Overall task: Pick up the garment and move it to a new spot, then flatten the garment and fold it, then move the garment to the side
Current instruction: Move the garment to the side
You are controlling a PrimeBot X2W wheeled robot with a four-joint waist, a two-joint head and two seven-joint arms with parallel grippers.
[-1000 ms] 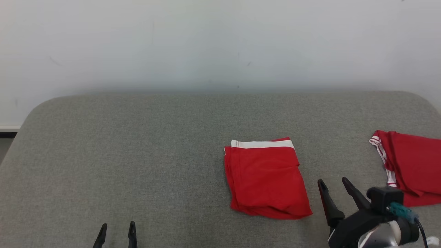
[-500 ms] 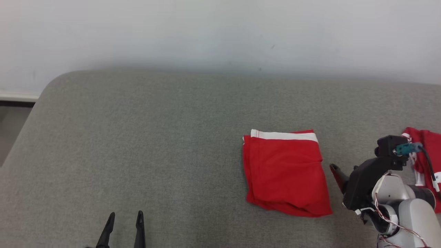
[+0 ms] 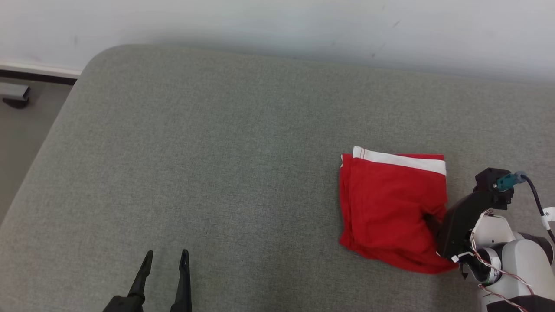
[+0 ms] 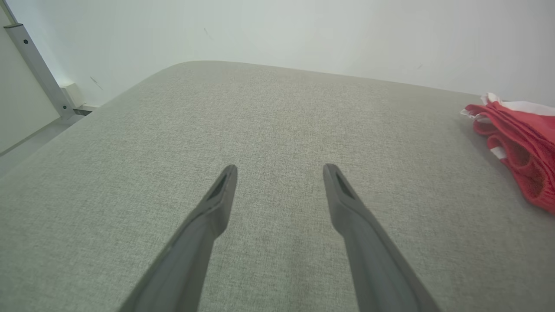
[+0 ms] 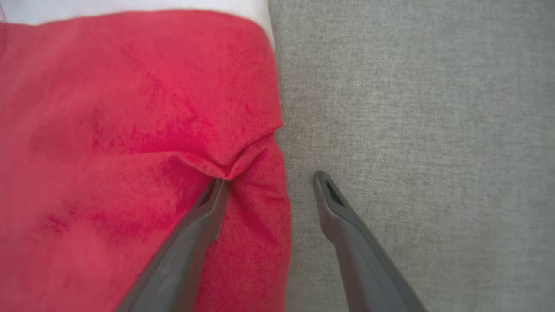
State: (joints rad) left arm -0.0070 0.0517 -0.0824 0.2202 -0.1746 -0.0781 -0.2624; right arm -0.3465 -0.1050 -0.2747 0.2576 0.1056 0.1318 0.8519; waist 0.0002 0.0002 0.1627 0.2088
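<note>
Garment [image 3: 390, 208] is red, with a white band along its far edge. It lies folded in a thick square on the gray worktop [image 3: 217, 151], over on the right side, not in the middle. Its near edge looks a bit puffy and bumpy.

The right tool [image 5: 269, 178] is at the right side of the garment, low down by the cloth. Its two dark fingers are spread wide apart. One finger tip pokes into a small crease on top of the red cloth. The other finger tip is over the bare gray worktop, just beside the garment's edge. So the edge of the cloth sits between the two fingers, but they have not squeezed it. Seen from the head, the black and white arm [image 3: 498, 247] hides most of those fingers.

The left tool [image 3: 166, 255] is at the near left part of the worktop, well apart from the garment. Its fingers are spread wide too, over bare gray worktop. A pale wall [image 3: 277, 21] stands behind the worktop.
</note>
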